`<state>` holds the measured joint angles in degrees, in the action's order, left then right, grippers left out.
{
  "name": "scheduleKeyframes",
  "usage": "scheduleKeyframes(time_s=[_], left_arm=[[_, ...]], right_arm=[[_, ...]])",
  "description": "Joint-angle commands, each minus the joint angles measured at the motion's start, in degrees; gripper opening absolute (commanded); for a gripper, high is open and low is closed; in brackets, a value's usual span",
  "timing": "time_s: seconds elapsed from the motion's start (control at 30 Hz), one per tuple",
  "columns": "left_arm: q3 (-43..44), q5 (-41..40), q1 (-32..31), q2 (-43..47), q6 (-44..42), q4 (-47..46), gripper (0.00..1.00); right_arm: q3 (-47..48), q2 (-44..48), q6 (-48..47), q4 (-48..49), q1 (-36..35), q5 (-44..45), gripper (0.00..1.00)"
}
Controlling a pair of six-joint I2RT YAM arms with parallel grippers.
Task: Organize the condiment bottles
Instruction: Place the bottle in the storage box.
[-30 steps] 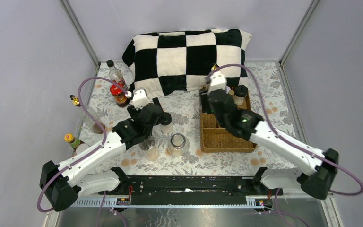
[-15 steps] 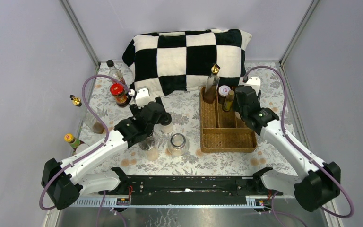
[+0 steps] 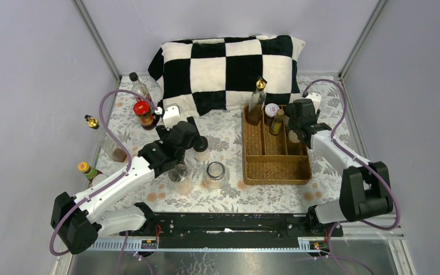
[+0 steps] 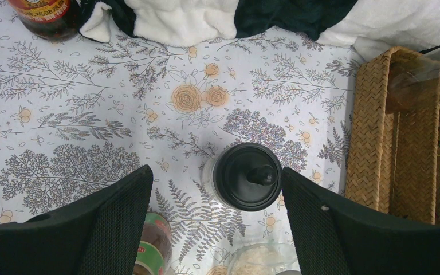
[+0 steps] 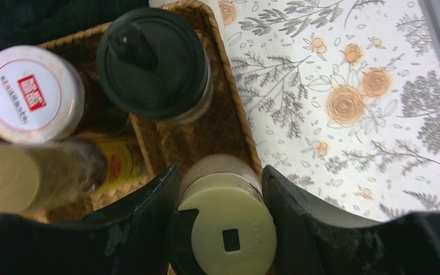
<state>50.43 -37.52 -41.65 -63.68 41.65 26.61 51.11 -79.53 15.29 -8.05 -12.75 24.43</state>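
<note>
Bright even light; soft shadows; yellow-labelled bottle (image 5: 34,172) seemingly blurred.

The bench (image 3: 223,129) has a flowered cover. On it lie a checkered pillow (image 3: 229,63) far back, a wicker tray (image 3: 276,167) right, a red-capped jar (image 3: 144,114) and other bottles (image 3: 215,175) left.

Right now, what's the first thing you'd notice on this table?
The black-and-white checkered pillow at the back. Then the wicker tray on the right, bottles crowded at its far end, where the right gripper clamps a pale-capped jar; the left gripper hangs open over a black-capped jar.
</note>
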Motion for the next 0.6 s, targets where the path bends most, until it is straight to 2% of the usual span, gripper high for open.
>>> scheduleKeyframes(time_s=[0.0, 0.2, 0.57], left_arm=[[-0.16, 0.99, 0.59, -0.93, -0.48, -1.92, 0.87], [0.21, 1.31, 0.58, -1.53, -0.34, -2.18, 0.86], [0.22, 1.42, 0.52, -1.1, -0.16, -1.83, 0.86]], right_arm=[[1.53, -5.62, 1.79, 10.5, 1.45, -1.28, 0.49], [2.36, -11.58, 3.3, 16.66, 1.47, -0.52, 0.49], [3.29, -15.07, 1.87, 23.13, 1.44, 1.05, 0.49]])
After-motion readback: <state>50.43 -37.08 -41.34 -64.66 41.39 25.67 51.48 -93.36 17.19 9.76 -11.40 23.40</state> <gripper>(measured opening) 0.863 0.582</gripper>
